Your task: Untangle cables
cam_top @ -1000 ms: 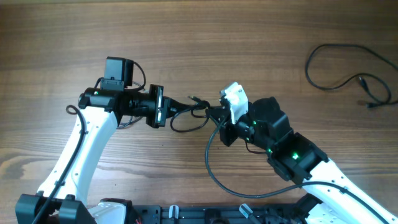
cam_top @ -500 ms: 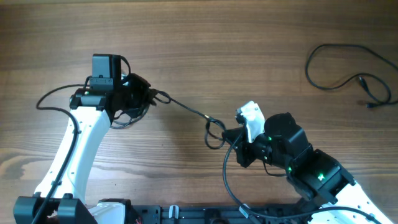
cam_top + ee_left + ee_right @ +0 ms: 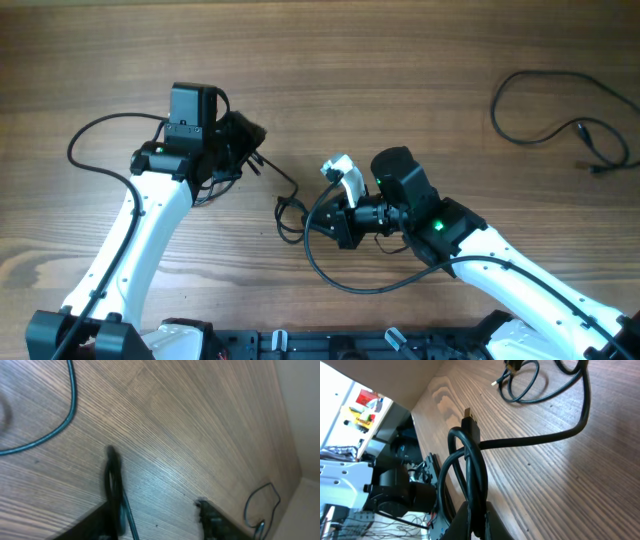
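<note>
Black cable (image 3: 476,475) hangs looped above the wooden surface (image 3: 400,80), one strand clamped in the right end effector (image 3: 474,520). Left of the right end effector, the left end effector (image 3: 155,510) stands spread wide, with cable beside one finger.

Overhead: you get bright, even light.
Left wrist: pale sheen mid-table (image 3: 165,467); blur at 9 o'clock.
Right wrist: cable (image 3: 475,465) sharp; 9 o'clock background soft.

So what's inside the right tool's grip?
A black cable, folded into a loop, is pinched in the right tool, and its plug pokes out beyond. How the strands cross between the fingers is covered.
</note>
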`<control>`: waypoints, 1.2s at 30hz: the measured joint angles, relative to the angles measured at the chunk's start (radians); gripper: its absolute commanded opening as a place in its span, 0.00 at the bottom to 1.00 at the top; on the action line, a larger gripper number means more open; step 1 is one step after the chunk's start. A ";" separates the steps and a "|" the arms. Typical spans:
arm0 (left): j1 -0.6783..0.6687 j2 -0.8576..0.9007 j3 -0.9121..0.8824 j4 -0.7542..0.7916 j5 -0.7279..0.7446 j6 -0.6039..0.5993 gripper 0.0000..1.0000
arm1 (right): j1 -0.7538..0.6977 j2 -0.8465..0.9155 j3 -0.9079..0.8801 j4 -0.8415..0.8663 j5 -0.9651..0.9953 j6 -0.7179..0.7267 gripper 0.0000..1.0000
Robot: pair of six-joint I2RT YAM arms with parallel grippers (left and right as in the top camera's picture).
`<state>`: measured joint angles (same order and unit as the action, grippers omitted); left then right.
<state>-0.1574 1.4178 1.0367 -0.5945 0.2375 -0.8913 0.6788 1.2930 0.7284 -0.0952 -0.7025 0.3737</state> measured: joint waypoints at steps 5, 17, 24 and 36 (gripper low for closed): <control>0.000 0.000 0.000 0.040 0.071 0.079 0.67 | -0.071 0.000 0.001 -0.003 -0.044 0.074 0.04; 0.000 0.000 0.000 0.043 0.100 0.126 0.60 | -0.255 0.045 0.001 -0.015 -0.375 0.158 0.04; 0.000 0.000 0.000 0.057 0.228 0.124 0.65 | -0.255 0.048 0.002 0.123 -0.397 0.144 0.04; 0.000 0.000 0.000 0.043 0.714 0.122 0.66 | -0.255 0.048 0.002 0.165 -0.299 0.057 0.05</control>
<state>-0.1574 1.4178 1.0367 -0.5510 0.9516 -0.7689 0.4236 1.3411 0.7307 0.0700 -1.0016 0.4309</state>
